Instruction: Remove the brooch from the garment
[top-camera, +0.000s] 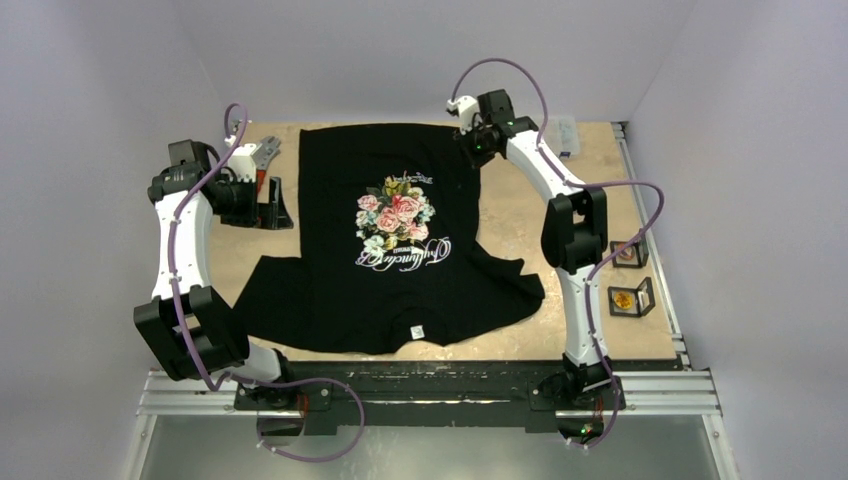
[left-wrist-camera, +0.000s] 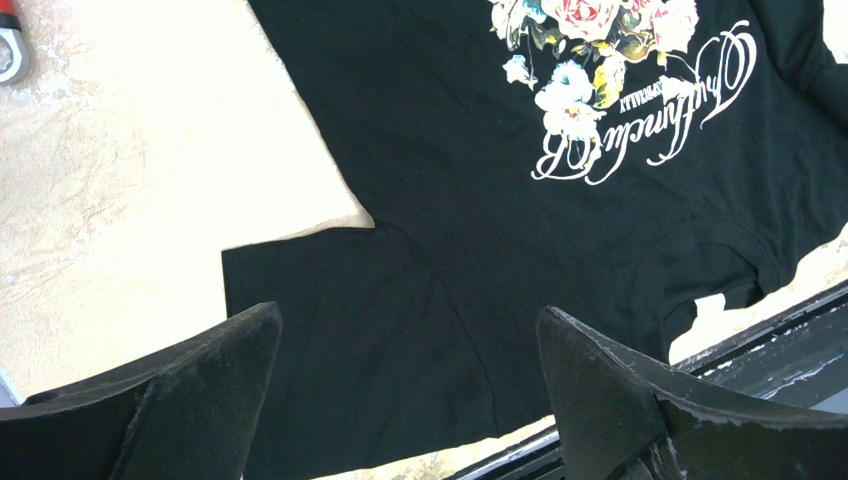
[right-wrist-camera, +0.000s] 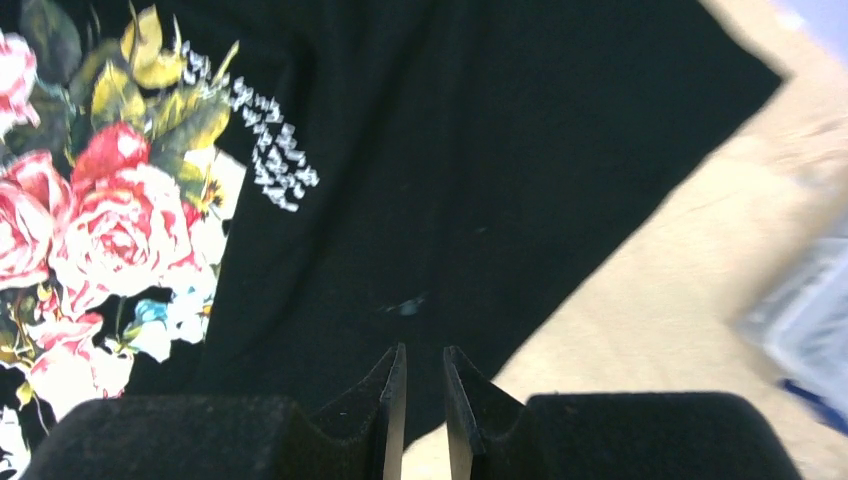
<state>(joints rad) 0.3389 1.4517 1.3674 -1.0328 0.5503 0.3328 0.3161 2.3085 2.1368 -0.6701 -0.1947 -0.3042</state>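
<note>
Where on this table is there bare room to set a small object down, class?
Bare tabletop lies between the T-shirt's right side and the right arm; another patch sits between the left sleeve and the left gripper. The right edge is crowded with two small frames.

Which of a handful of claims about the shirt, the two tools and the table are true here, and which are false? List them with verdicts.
1. The T-shirt lies spread on the table, print side up. True.
2. The left tool grips a sleeve. False: its jaws stand wide open and hold nothing.
3. The right tool is over the shirt's far hem, near its right corner. True.
4. The neck label is at the far side of the table. False: it lies at the near edge, by the arm bases.
5. Two small frames stand on the table right of the shirt. True.
</note>
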